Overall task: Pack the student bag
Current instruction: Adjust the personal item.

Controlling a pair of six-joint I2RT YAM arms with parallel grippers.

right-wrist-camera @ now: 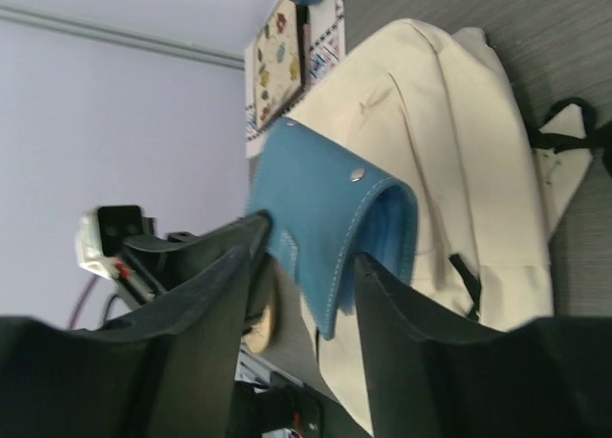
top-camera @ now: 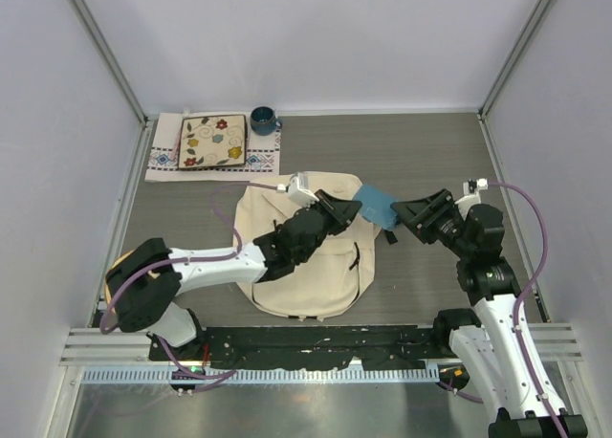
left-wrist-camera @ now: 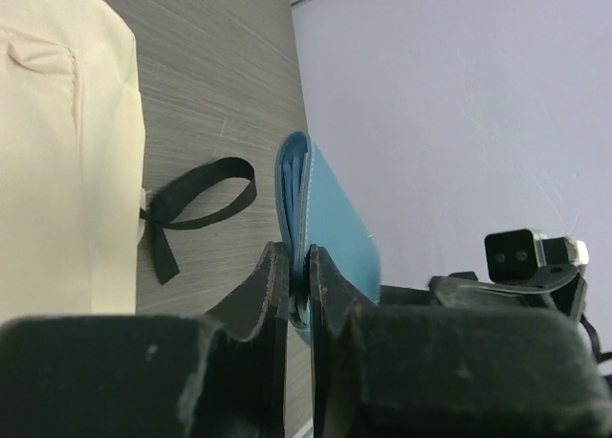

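The student bag (top-camera: 304, 266) lies flat in the middle of the table, cream with black straps, and shows in the left wrist view (left-wrist-camera: 57, 151) and the right wrist view (right-wrist-camera: 449, 142). Above its upper right corner hangs a blue snap pouch (top-camera: 376, 205). My left gripper (top-camera: 346, 208) reaches over the bag and is shut on the pouch's edge (left-wrist-camera: 330, 218), jaws pinching it (left-wrist-camera: 297, 251). My right gripper (top-camera: 409, 214) faces it from the right. Its fingers stand apart (right-wrist-camera: 308, 239) with the folded pouch (right-wrist-camera: 320, 194) between them.
A flowered square plate (top-camera: 212, 142) rests on a patterned cloth (top-camera: 163, 161) at the back left, with a dark blue cup (top-camera: 264, 121) beside it. The bag's black strap loop (left-wrist-camera: 196, 204) lies on the table. White walls close in the sides and back.
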